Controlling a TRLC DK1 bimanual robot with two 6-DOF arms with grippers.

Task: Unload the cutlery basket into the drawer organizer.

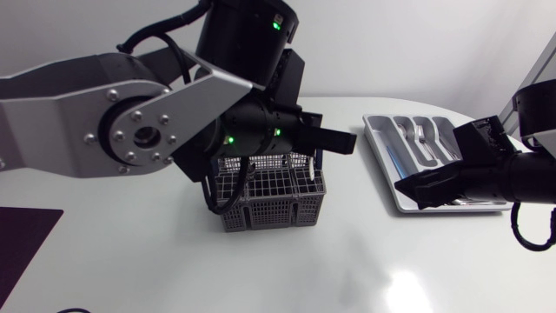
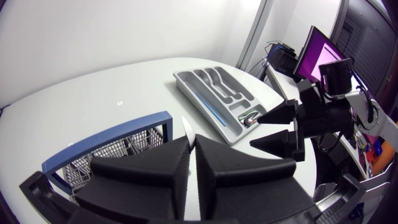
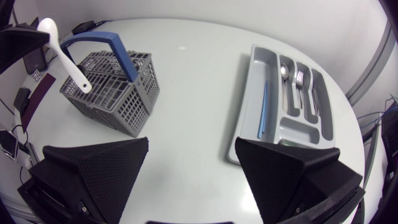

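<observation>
Finding 1. Your left claw (image 2: 193, 146) is clenched on a white spoon (image 3: 62, 53). A white tip shows past the nearly closed fingers. The grip appears to sit near the bowl end, with the handle sloping down toward the grey basket (image 3: 118, 112). You cannot tell from these views whether the lower end is clear of the basket rim. The left arm hides part of the spoon from above.

Finding 2. Your right claw (image 3: 193, 146) is released, fingers spread wide and holding nothing. It hangs over the near end of the organizer (image 3: 247, 112).

Finding 3. The organizer lies on the bench (image 1: 347, 261), well apart from the basket. It already holds forks (image 3: 298, 84), spoons and a blue piece in the long slot. Whether anything else is left in the basket cannot be told.

Assessment. The spoon looks like plastic, so it is probably light, stiff and smooth-faced. A hold near one end leaves a long overhang, and the spoon may pivot or slip between the fingers during carriage. A hold across the flat of the handle, nearer the middle, would likely be steadier. The weight is no concern, but a snag on the basket's blue handle or grid is.
</observation>
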